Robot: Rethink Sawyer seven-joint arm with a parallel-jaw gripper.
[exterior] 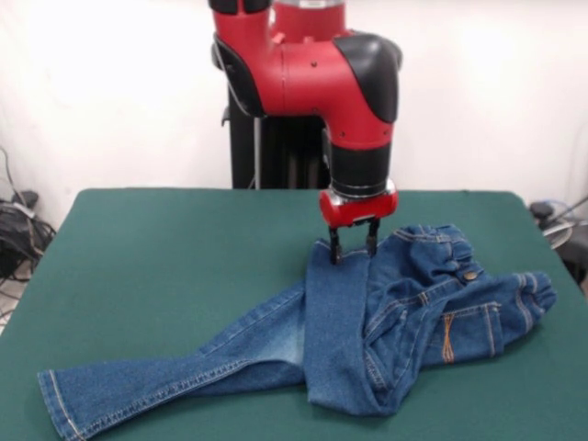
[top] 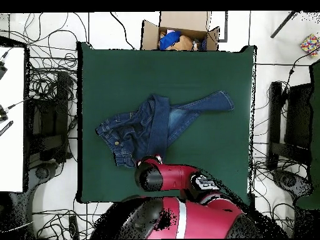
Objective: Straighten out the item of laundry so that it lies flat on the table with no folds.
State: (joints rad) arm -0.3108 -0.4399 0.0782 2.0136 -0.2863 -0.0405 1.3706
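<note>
One red and black arm came down from above in the front view, its last black-and-red section hanging straight down toward the counter [exterior: 165, 266]. At its lower end the pincer [exterior: 354, 250] pointed downward, its two dark fingers [exterior: 335, 246] standing a little apart, with a narrow gap between them. Their tips sat at the far hem of a folded-over trouser leg; whether they actually touched or gripped the cloth could not be told from either view.

The jeans [exterior: 340, 340] lay crumpled on the dark green top, toward the right half in the front view. One leg stretched out long toward the near left corner, its cuff close to the counter's front edge. The other leg was doubled back over the body of the garment, forming a broad upright band of denim that ended under the pincer. To the right of that band the gathered waistband and seat were bunched in thick folds, with orange stitching showing on a pocket.

In the overhead view the arm's elbow and wrist covered the counter's edge nearest the base, and the wrist hid the pincer from above. There the jeans [top: 156, 122] sat near the middle of the green surface, one leg running out diagonally and the waist end bunched on the opposite side. A cardboard box [top: 181, 31] stood beyond the far edge, and cables [top: 50, 81] lay over the floor around it.
</note>
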